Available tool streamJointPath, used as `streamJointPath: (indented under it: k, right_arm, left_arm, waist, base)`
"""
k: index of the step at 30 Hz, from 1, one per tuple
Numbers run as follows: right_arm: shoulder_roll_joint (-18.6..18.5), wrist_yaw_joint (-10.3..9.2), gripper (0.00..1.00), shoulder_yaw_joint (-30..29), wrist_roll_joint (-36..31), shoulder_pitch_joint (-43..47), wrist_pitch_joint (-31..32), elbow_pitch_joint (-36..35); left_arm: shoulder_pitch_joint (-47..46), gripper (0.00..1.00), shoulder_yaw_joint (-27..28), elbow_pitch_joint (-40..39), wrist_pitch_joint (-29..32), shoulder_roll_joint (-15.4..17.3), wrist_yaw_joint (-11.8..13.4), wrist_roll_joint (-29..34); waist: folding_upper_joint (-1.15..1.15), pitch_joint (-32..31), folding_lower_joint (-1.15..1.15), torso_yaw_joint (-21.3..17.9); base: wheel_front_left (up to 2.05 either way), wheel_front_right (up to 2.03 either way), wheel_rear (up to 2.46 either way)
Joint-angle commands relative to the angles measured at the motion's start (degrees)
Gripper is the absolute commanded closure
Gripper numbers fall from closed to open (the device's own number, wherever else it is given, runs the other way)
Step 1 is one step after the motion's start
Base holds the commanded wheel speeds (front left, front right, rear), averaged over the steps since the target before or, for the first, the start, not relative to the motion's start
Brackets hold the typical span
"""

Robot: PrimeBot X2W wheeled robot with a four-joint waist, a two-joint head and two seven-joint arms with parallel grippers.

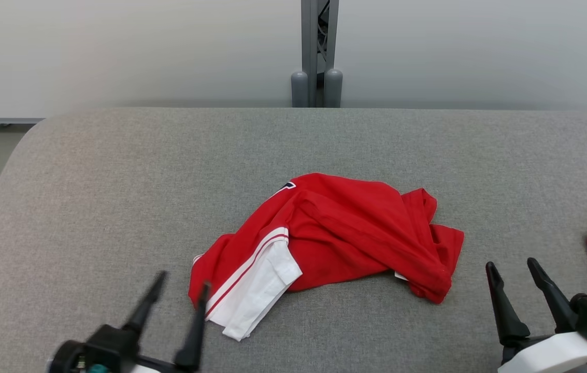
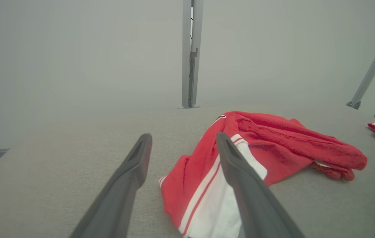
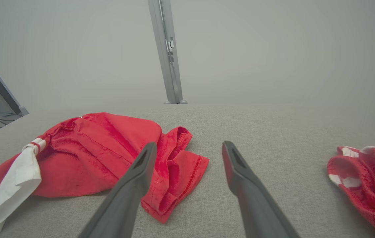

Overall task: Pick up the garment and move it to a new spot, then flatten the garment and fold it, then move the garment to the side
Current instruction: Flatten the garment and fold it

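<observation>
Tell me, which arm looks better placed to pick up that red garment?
Left, probably. The left jaws, open, sit right at the garment's white panel; the right jaws, also open, stand off to its side.

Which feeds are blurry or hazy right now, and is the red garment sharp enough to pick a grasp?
Head view: even light, faint shadows, garment sharp, left gripper blurred, right gripper crisp. Left wrist view: pale haze washes out the wall; garment readable. Right wrist view: same haze, grey surface weave clear.
</observation>
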Motion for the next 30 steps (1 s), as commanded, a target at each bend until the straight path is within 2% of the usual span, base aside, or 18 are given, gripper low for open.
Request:
streamJointPath:
  k: [1,6,10,17,30]
  right_arm:
    - [-0.27,-0.02,0.0,0.21,-0.57,-0.29,0.53,0.14]
    - [-0.25,-0.02,0.0,2.74,-1.58,-0.03,2.86,0.61]
    - [-0.27,-0.02,0.0,5.32,-3.31,-0.28,5.16,1.47]
    - [-0.27,-0.02,0.0,7.51,-2.58,-2.67,6.1,3.89]
    - [-0.28,-0.02,0.0,9.18,-2.86,-7.69,5.69,7.41]
  left_arm:
    - [-1.07,0.0,-1.91,0.15,1.46,0.09,-1.49,0.43]
    - [-2.49,0.0,-8.89,3.01,6.68,-0.68,-6.6,0.32]
    - [-3.31,0.0,-11.39,6.63,9.57,-1.4,-8.44,-0.42]
    - [-6.37,0.0,-13.03,12.42,11.53,-2.83,-9.98,-0.9]
    - [-9.81,0.0,-13.34,18.53,9.89,-4.4,-10.9,-0.77]
  waist:
    - [0.0,0.38,0.0,0.12]
    - [0.0,1.68,0.0,-0.26]
    - [0.0,2.75,0.0,-0.84]
    - [0.0,5.13,0.0,-1.16]
    - [0.0,8.24,0.0,-0.44]
  base:
    - [0.0,0.0,0.0]
    - [0.0,0.0,0.0]
    - [0.0,0.0,0.0]
    - [0.0,0.0,0.0]
    - [0.0,0.0,0.0]
